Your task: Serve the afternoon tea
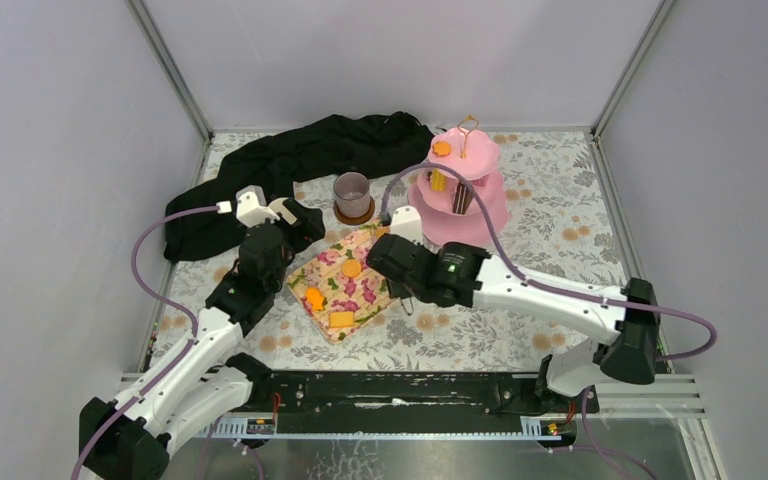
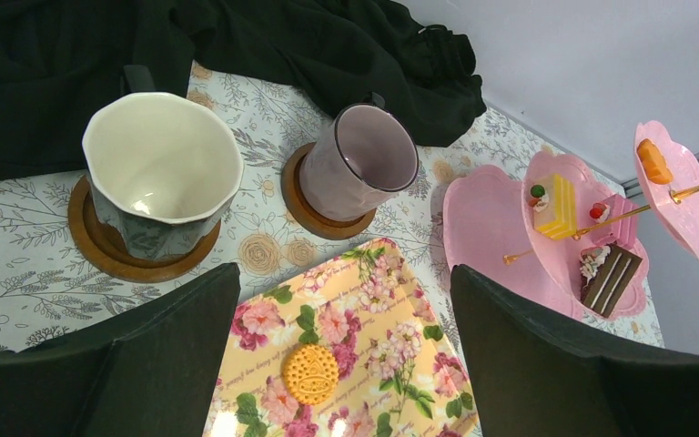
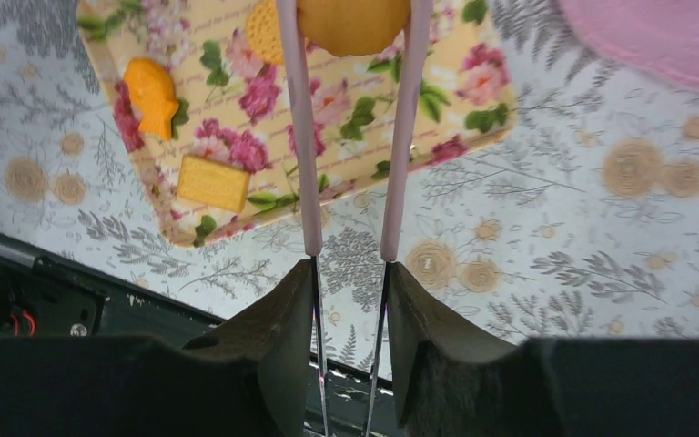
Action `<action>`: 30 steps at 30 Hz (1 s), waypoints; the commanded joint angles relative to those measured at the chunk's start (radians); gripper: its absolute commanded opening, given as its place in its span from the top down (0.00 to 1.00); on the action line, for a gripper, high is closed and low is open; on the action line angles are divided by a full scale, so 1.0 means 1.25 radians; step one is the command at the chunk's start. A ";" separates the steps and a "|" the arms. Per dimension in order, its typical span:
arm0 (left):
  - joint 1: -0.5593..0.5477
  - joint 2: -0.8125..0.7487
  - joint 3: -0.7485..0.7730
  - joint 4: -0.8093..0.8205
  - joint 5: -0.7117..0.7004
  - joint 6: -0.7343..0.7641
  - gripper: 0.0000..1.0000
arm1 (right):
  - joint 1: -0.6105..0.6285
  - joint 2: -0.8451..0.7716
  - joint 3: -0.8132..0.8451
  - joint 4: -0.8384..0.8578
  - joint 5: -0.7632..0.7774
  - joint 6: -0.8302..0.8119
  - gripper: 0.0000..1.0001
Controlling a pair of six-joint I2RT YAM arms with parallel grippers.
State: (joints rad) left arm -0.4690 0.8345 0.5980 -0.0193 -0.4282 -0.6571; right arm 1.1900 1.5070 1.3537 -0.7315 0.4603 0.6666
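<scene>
Hovering with jaws spread wide, the left gripper (image 2: 343, 305) faces the cream-lined dark mug (image 2: 159, 173). The right gripper (image 3: 350, 273) squeezes the tongs (image 3: 298, 137), which pinch a biscuit (image 3: 353, 23) over the floral tray (image 3: 473, 82). The tiered stand (image 1: 485, 215) lies beyond, nearer this arm.

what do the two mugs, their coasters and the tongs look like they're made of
dark mug: likely glazed ceramic; glossy faceted wall, smooth cream lining.
mauve mug: probably ceramic too, with a softer satin sheen.
coasters: wood by the look; brown, matte, round.
tongs: pink matte arms, perhaps silicone or plastic, on thin shiny metal strips.
</scene>
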 commanded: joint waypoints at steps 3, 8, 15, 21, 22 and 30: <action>0.007 -0.010 0.003 0.002 -0.007 -0.007 0.07 | -0.054 -0.092 0.090 -0.108 0.153 0.044 0.81; 0.006 -0.009 0.003 0.001 -0.007 -0.005 0.07 | -0.162 -0.134 0.125 -0.128 0.151 0.005 0.83; 0.007 -0.003 0.003 0.003 -0.003 -0.006 0.07 | -0.320 -0.140 0.172 -0.151 0.117 -0.051 0.84; 0.007 -0.004 0.003 0.002 -0.003 -0.006 0.07 | -0.419 -0.115 0.193 -0.150 0.066 -0.092 0.84; 0.006 -0.003 0.004 0.003 -0.002 -0.006 0.07 | -0.434 -0.109 0.196 -0.147 0.060 -0.099 0.84; 0.007 -0.002 0.003 0.004 -0.002 -0.004 0.07 | -0.539 -0.055 0.233 -0.119 -0.025 -0.156 0.84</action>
State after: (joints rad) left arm -0.4690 0.8349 0.5980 -0.0193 -0.4263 -0.6582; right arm 0.5682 1.4117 1.5795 -0.9257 0.4973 0.5339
